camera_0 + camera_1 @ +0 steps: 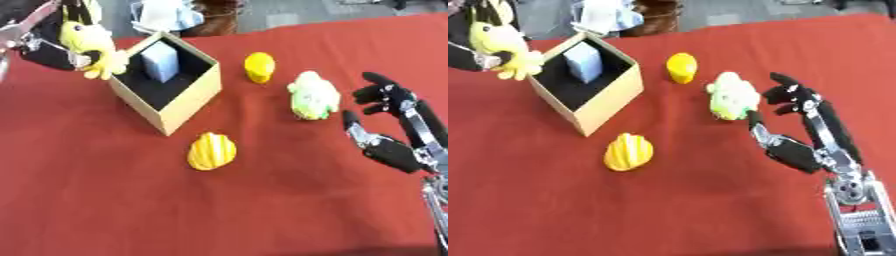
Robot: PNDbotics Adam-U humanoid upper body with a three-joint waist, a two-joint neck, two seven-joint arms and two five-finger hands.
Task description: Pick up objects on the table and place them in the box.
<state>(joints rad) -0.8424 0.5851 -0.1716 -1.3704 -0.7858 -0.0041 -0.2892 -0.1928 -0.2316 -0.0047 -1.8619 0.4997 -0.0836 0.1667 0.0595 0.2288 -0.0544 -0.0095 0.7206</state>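
The cardboard box point(171, 107) stands open on the red tablecloth point(105, 200), turned corner-on, and everything else is easiest placed from it. Inside, against its dark lining, a pale blue-grey block point(161, 61) stands upright.

Just off the box's left rim, the left hand point(54, 52) is curled round a yellow plush toy point(87, 42), whose floppy yellow foot point(108, 64) dangles over the rim's outer corner. The toy is held above the cloth, beside the opening rather than clearly over it.

To the right of the box, well apart from it, the right hand point(794, 127) is spread open, fingers point(785, 90) stretched and thumb point(756, 122) reaching low towards the box side, with nothing in it. A white-and-green plush point(732, 95) lies on the cloth just beside those fingers, on the side towards the box; whether a fingertip touches it I cannot tell.

Between that plush and the box sits a small yellow object point(259, 66), free on all sides. In front of the box's near corner lies a yellow striped object point(212, 151), also with bare cloth all round. The near stretch of cloth is broad and open; the far edge of the table runs close behind the box, with pale clutter point(166, 15) beyond it.

The right eye view shows the right forearm point(855, 210) down to its silver joint; the left eye view cuts that off but shows more of the left arm's metal parts point(22, 30) at the top corner.
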